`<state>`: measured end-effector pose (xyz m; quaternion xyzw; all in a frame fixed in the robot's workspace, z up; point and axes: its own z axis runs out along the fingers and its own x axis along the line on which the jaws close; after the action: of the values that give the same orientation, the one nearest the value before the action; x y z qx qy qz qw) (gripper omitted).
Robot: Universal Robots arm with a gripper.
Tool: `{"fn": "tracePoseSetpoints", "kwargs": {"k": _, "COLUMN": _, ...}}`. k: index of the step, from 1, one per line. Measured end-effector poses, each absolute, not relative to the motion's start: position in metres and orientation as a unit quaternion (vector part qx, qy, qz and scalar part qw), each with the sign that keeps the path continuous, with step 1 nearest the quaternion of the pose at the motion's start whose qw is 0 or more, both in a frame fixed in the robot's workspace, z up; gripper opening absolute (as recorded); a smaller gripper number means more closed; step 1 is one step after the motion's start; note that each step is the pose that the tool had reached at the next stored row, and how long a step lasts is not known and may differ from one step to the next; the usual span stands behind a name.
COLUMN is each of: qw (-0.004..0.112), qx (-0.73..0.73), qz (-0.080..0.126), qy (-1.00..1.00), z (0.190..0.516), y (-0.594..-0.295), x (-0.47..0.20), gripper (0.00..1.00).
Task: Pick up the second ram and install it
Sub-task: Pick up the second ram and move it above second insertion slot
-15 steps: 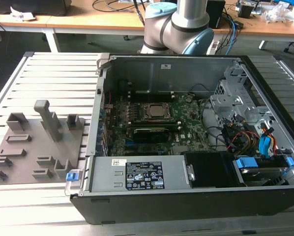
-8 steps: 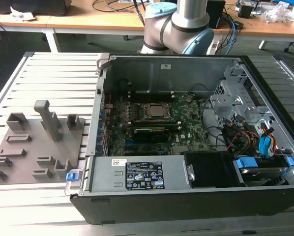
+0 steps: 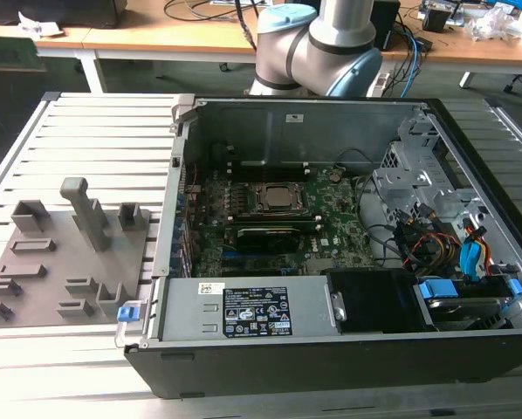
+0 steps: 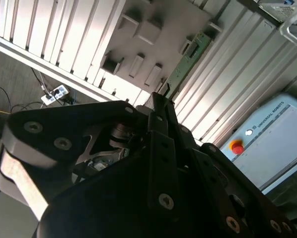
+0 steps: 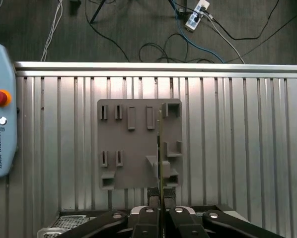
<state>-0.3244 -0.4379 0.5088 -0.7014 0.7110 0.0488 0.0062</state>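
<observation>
The hand (image 5: 160, 196) is closed on the second ram (image 5: 160, 148), pinching the thin stick near its middle between its two fingers (image 5: 149, 198). In the first wrist view the stick shows edge-on, held above the grey holder plate (image 5: 133, 144) on the slatted counter (image 5: 238, 148). The second wrist view shows the stick's green face (image 4: 187, 64) jutting from the hand (image 4: 161, 99). In the exterior view the plate (image 3: 51, 262) lies at nine o'clock from the open computer case (image 3: 331, 367).

Printed stickers (image 3: 257, 312) on the power supply (image 3: 184, 316); a line of lettering on the teach pendant (image 5: 4, 99).
</observation>
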Motion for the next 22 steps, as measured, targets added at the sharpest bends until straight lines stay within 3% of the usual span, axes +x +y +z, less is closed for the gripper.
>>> {"fn": "tracePoseSetpoints", "kwargs": {"k": 22, "qw": -0.001, "qx": -0.701, "qz": 0.055, "qy": 0.711, "z": 0.456, "y": -0.437, "x": -0.223, "gripper": 0.14}}
